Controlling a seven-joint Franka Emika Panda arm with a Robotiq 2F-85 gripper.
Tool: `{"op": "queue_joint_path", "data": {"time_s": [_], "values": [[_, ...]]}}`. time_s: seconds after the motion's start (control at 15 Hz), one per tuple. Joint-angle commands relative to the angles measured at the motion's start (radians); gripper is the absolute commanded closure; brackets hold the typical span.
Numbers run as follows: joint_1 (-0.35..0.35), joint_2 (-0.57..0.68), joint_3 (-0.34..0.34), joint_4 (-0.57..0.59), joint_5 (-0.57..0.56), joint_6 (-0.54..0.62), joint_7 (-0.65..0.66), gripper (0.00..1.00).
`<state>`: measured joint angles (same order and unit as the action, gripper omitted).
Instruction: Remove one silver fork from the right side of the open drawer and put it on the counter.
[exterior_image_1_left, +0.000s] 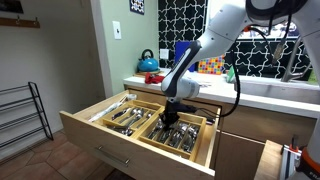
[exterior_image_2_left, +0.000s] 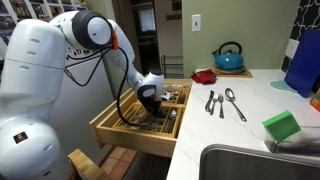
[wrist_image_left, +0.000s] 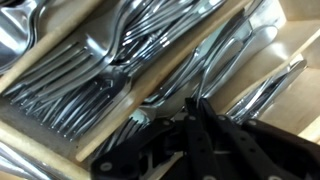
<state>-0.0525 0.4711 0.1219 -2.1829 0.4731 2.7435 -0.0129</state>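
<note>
The wide pale-wood drawer (exterior_image_1_left: 120, 150) stands open below the counter (exterior_image_1_left: 270, 92) in both exterior views, and its front also shows from the other side (exterior_image_2_left: 125, 135). My gripper (exterior_image_1_left: 170, 118) is down inside its cutlery tray, which also shows in an exterior view (exterior_image_2_left: 150, 103). In the wrist view, stacked silver forks (wrist_image_left: 70, 90) fill a long compartment at the left. My black fingers (wrist_image_left: 193, 100) meet at their tips around one slim silver fork handle (wrist_image_left: 205, 60) in the neighbouring compartment. The pale counter (exterior_image_2_left: 250, 120) runs beside the drawer.
A few pieces of silver cutlery (exterior_image_2_left: 222, 102) lie on the counter. A blue kettle (exterior_image_2_left: 228, 57), a red item (exterior_image_2_left: 204, 76), a green sponge (exterior_image_2_left: 282, 125) and a sink (exterior_image_2_left: 260, 165) are there too. A wire rack (exterior_image_1_left: 20, 115) stands on the floor.
</note>
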Motion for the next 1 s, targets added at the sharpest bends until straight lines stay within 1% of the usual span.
{"op": "queue_joint_path", "data": {"time_s": [0.0,0.2,0.53,0.73,0.93], "values": [[-0.006,-0.002,0.002,0.002,-0.021,-0.009,0.032,0.93],[-0.011,-0.055,0.013,-0.038,-0.011,-0.016,0.027,0.93],[-0.001,-0.156,0.005,-0.100,-0.019,-0.023,0.031,0.93],[0.020,-0.222,-0.015,-0.129,-0.052,-0.022,0.050,0.94],[0.043,-0.286,-0.047,-0.150,-0.135,-0.052,0.098,0.94]]}}
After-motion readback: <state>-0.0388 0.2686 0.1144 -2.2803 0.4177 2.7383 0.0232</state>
